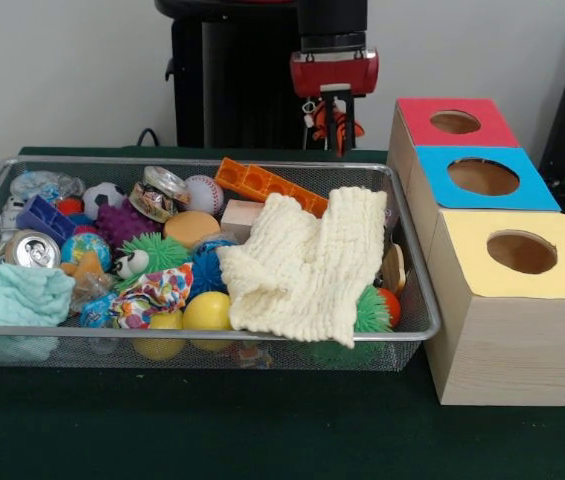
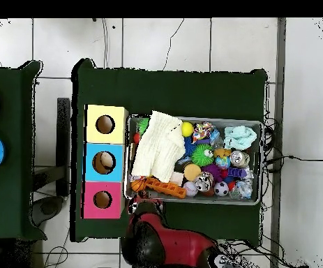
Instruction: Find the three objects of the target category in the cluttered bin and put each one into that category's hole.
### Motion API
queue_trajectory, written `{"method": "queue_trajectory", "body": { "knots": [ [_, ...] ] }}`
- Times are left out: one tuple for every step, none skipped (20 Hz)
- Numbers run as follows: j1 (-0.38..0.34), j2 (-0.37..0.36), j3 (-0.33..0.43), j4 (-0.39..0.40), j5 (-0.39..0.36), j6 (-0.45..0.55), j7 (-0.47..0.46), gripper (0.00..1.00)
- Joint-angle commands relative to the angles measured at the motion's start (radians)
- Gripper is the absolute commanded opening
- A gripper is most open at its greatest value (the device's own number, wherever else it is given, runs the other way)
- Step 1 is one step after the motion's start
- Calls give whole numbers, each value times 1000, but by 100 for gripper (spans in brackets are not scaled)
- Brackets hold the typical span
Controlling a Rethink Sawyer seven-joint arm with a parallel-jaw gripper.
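Below, a dark green cloth (image 1: 262, 440) covers the table, which stands on a white tiled floor (image 2: 192, 42) before a pale wall (image 1: 62, 70); no writing is legible. The wire-mesh bin (image 1: 417, 300) sits just beside the boxes, the red-panelled box's hole (image 1: 455, 122) farthest back. The gripper (image 1: 334, 125) hangs behind the bin's far rim grasping something orange with dark marks, seemingly a tiger toy (image 1: 346, 124).

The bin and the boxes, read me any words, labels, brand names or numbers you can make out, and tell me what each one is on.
No text can be read in either view.
Drink can in the wire bin: only its silver top shows, no brand visible.
Patterned cloth: print only, no letters.
Red, blue and yellow box panels: plain, unlabelled.
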Motion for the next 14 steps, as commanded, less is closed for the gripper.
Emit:
{"method": "queue_trajectory", "body": {
  "knots": [
    [9,-10,10,38,77,-62,308,0],
    [23,-32,9,53,88,-59,322,0],
    [32,-46,7,61,94,-55,329,0],
    [45,-69,8,73,107,-47,342,0],
    [51,-79,10,79,112,-44,350,0],
    [60,-92,12,90,120,-45,363,0],
    [67,-97,12,95,125,-46,370,0],
    [78,-99,10,99,132,-50,379,0],
    [88,-102,8,103,138,-55,387,0],
    [100,-105,6,107,145,-63,396,0],
    [104,-106,8,110,147,-65,404,0],
    [109,-109,11,114,150,-70,414,0],
    [114,-113,13,119,153,-75,425,0],
    [123,-124,14,128,160,-77,438,0]
  ]
}}
